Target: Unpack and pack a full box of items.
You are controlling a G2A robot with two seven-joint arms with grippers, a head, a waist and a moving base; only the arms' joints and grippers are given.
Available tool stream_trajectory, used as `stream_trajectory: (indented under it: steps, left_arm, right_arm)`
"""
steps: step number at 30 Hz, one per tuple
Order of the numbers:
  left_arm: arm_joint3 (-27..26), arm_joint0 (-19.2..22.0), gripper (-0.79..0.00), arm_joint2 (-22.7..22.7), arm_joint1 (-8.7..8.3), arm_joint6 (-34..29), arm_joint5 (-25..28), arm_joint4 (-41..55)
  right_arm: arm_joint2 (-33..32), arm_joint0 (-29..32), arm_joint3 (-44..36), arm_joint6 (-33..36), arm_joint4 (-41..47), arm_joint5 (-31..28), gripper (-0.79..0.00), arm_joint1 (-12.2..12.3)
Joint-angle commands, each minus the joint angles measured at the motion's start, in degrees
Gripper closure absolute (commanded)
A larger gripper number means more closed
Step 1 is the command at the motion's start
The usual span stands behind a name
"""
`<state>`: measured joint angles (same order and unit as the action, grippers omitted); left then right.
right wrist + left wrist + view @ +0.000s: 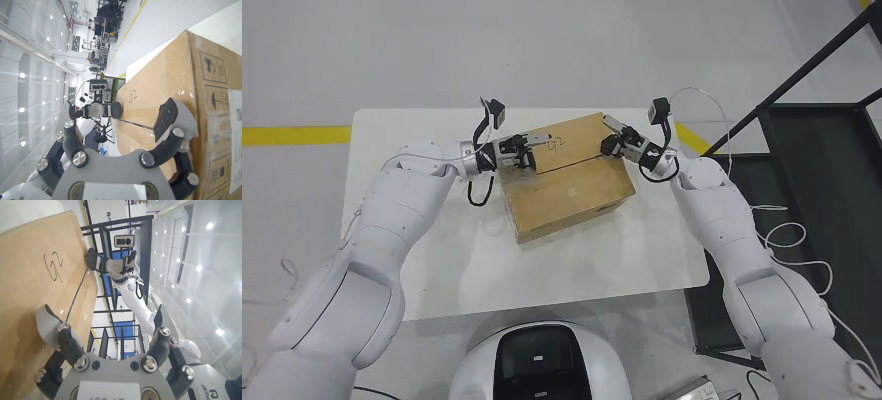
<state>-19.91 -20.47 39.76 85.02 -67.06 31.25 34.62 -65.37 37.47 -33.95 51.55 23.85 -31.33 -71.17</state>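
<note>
Left gripper (529, 148) and right gripper (610, 137), jaws spread apart, rest at opposite ends of the closed cardboard box's (572, 190) top seam.

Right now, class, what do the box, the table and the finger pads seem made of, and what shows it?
Box: brown cardboard, matt, with a flap seam under glossy clear tape. Table: smooth white top, likely laminate or plastic. Finger pads: dark dimpled surface, probably rubber.
</note>
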Motion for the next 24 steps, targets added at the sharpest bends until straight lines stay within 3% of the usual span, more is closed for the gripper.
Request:
stream_trajectory:
  steps: [1, 7, 13, 19, 24]
  left_arm:
    - [0.3, 0.4, -0.785, 0.0, 0.33, 0.2, 0.4, -0.6]
    - [0.5, 1.2, -0.785, -0.4, 1.45, 1.7, 1.0, -2.5]
    - [2.8, 1.7, -0.785, -0.3, 2.35, 8.4, 2.9, -5.0]
    - [5.8, 3.2, -0.785, 1.8, 1.50, 12.5, 6.1, -4.9]
    - [7.2, 4.2, -0.785, 4.7, -0.18, 11.7, 8.6, -2.4]
  right_arm:
    - [-0.1, 0.0, -0.1, 0.0, 0.1, 0.0, -0.785, 0.0]
    - [-0.4, 0.0, 0.0, 0.0, 0.1, -0.2, -0.785, 0.0]
    - [-0.7, 0.0, 0.0, 0.3, 0.1, -0.5, -0.785, 0.0]
    - [-0.8, 0.0, -0.1, 0.7, 0.0, -0.6, -0.785, -0.1]
    - [-0.9, -0.1, -0.1, 0.8, 0.2, -0.7, -0.785, -0.1]
